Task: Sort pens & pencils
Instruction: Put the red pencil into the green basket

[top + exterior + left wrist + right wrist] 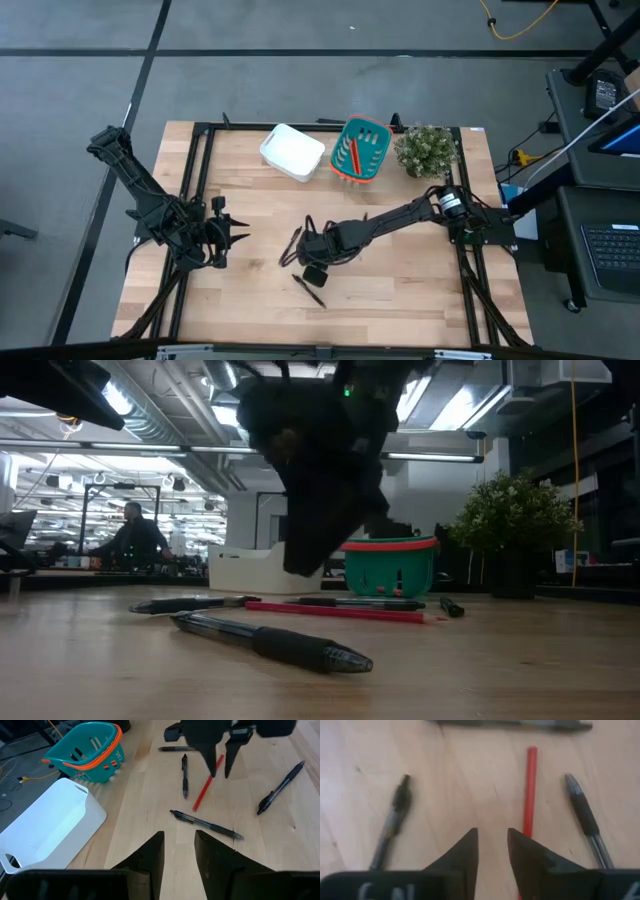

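Right gripper [220, 767] hovers over the thin red pencil [206, 787] mid-table, fingers slightly parted, gripping nothing. The pencil's long axis runs crosswise in front of the teal plastic basket with orange rim [361, 150], with black pens [184, 775] roughly parallel alongside. Left gripper [238, 236] waits at the table's left, slightly parted; no readable writing.

From above, the right end effector [305, 256] covers most of the thin red pencil [529, 785], and its own wrist view cuts the pencil's lower end off. Thin black pens [309, 290] look large there.
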{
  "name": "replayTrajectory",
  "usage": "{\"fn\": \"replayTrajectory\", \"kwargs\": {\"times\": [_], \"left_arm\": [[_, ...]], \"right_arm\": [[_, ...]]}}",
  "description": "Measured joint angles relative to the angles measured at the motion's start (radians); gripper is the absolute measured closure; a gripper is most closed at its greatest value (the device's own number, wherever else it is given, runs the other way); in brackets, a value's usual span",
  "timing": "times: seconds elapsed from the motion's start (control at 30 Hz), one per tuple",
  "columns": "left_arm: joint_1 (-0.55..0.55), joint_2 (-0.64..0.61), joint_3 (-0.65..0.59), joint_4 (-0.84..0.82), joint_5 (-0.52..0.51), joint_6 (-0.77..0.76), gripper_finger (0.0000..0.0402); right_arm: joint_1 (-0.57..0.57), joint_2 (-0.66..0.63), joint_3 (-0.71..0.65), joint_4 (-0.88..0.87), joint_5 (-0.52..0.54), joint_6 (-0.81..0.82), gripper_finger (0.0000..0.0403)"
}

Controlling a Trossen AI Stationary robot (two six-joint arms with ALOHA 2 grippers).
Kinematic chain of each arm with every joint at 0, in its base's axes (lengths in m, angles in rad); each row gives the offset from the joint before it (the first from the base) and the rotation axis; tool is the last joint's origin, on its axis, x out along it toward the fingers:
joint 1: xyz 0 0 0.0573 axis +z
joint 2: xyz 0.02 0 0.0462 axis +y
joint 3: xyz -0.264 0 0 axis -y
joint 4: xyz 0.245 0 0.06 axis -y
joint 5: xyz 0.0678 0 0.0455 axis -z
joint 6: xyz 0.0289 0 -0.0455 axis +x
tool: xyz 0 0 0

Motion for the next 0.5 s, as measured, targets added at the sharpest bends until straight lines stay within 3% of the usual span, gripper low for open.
{"fn": "replayTrajectory", "kwargs": {"times": [0.23, 0.5], "left_arm": [[0.000, 0.000, 0.000, 0.000, 0.000, -0.002, 0.0300], [0.000, 0.000, 0.000, 0.000, 0.000, -0.002, 0.0300]], "right_arm": [[-0.048, 0.005, 0.000, -0.059, -0.050, 0.006, 0.0245], [-0.075, 0.008, 0.000, -0.067, -0.103, -0.024, 0.0235]]}}
